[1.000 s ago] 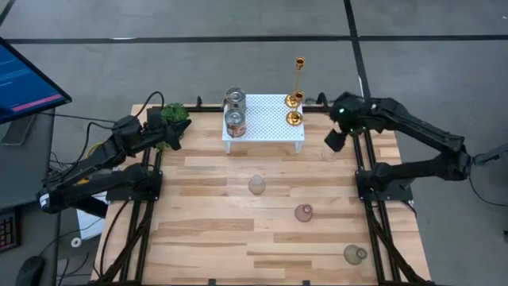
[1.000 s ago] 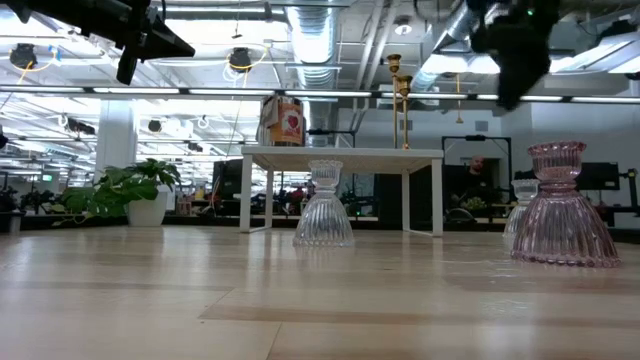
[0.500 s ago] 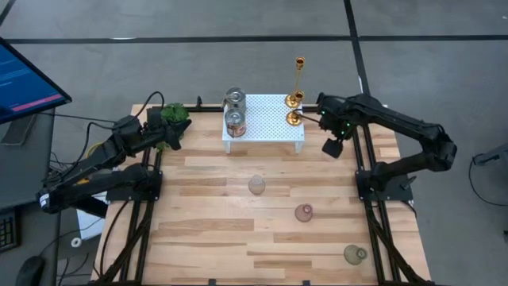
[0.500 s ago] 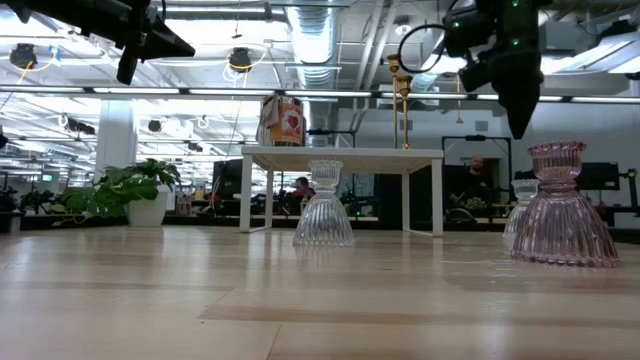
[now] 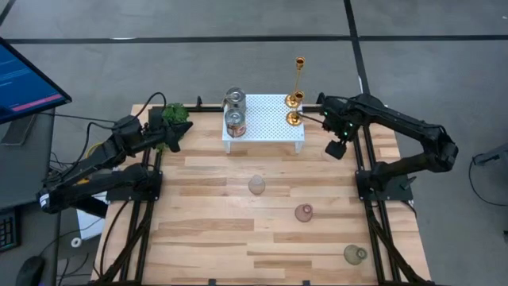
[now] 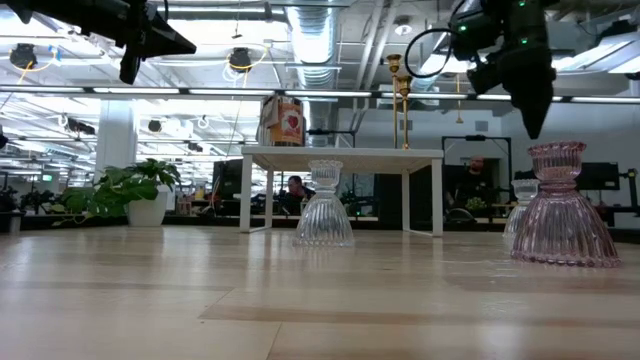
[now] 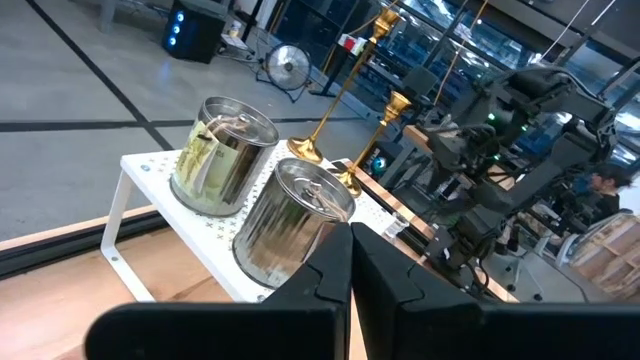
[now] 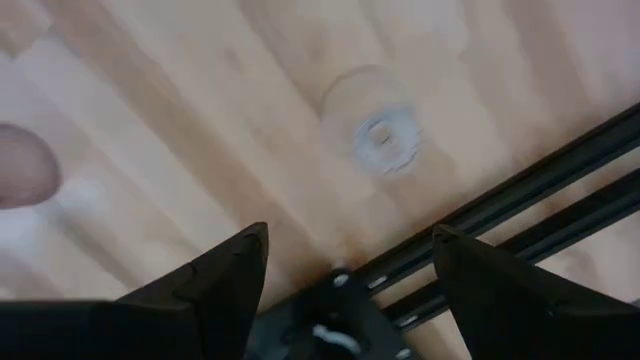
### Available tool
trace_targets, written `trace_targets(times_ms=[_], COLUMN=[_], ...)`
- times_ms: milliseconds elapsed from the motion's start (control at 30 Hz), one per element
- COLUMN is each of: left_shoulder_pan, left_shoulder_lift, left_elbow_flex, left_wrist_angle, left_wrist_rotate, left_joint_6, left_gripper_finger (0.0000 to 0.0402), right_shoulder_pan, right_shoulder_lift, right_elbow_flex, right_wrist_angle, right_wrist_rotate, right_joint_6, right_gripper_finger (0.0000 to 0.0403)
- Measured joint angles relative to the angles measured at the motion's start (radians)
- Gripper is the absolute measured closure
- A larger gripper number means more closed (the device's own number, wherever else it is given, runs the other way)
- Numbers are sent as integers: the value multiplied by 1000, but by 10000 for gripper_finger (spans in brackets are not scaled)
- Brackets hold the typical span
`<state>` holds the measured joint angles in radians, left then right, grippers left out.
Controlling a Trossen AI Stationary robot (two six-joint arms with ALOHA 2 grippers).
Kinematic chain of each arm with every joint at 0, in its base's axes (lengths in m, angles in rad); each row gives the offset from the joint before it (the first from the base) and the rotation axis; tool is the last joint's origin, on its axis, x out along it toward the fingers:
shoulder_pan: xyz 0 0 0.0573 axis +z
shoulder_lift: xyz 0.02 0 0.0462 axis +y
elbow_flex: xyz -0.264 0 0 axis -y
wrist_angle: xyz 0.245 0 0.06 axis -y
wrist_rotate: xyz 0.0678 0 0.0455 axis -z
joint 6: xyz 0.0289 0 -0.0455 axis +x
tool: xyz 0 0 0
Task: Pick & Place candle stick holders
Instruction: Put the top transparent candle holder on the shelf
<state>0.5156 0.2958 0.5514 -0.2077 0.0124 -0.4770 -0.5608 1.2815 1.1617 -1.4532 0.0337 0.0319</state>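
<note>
The wooden table [image 5: 238,230] carried a small white perforated stand [image 5: 266,119] at its far middle. On the stand's left part stood two tin cans [image 5: 235,111], one behind the other. On its right part stood the brass candle stick holders: the tall candle stick holder [image 5: 299,75] with its thin stem at the far right corner, and a shorter candle stick holder [image 5: 294,118] just nearer on the same stand; in the left wrist view both showed thin stems behind the cans.

The right arm reached in from the table's right edge, its right gripper [image 5: 336,148] hanging above the boards just right of the stand, fingers spread wide and holding nothing, pointing down over a clear glass vase [image 8: 380,132] near the frame rail. The left gripper [image 7: 350,275] sat at the far left corner beside a small green plant [image 5: 174,116], fingers pressed together and empty, pointing toward the cans.

Nearer on the table stood another clear glass vase [image 5: 256,185], a pink vase [image 5: 304,212] and a greenish vase [image 5: 354,254] at the near right
</note>
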Motion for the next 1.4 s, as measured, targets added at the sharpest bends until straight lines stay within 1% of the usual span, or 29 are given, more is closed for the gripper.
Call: trace_targets(times_ms=[200,300,400,500,567,667,700,833,933,1033,1233,1400], left_shoulder_pan=[0,0,0,0,0,0,0,0,0,0,0,0], left_shoulder_lift=[0,1,1,1,1,1,1,1,1,1,1,1], left_elbow_flex=[0,0,0,0,0,0,0,0,0,0,0,0], left_wrist_angle=[0,0,0,0,0,0,0,0,0,0,0,0], left_wrist_rotate=[7,8,8,8,8,7,8,8,8,8,8,8], left_joint_6=[0,0,0,0,0,0,0,0,0,-3,-3,-1], left_gripper_finger=[396,396,396,396,396,396,396,396,396,396,396,396], right_shoulder_pan=[125,168,186,184,175,149,135,82,33,-18,-72,-94], right_shoulder_lift=[-107,-152,-168,-160,-139,-99,-87,-46,-20,-19,-19,-19], right_elbow_flex=[-99,-116,-122,-122,-122,-122,-122,-122,-122,-130,-206,-260], right_wrist_angle=[5,25,37,44,45,69,91,180,195,203,280,353], right_wrist_rotate=[-11,44,60,23,28,121,132,120,98,52,46,66], right_joint_6=[101,117,60,-17,-51,-58,-58,-94,-112,-133,-147,-152], right_gripper_finger=[131,131,131,131,125,104,95,53,32,26,32,33])
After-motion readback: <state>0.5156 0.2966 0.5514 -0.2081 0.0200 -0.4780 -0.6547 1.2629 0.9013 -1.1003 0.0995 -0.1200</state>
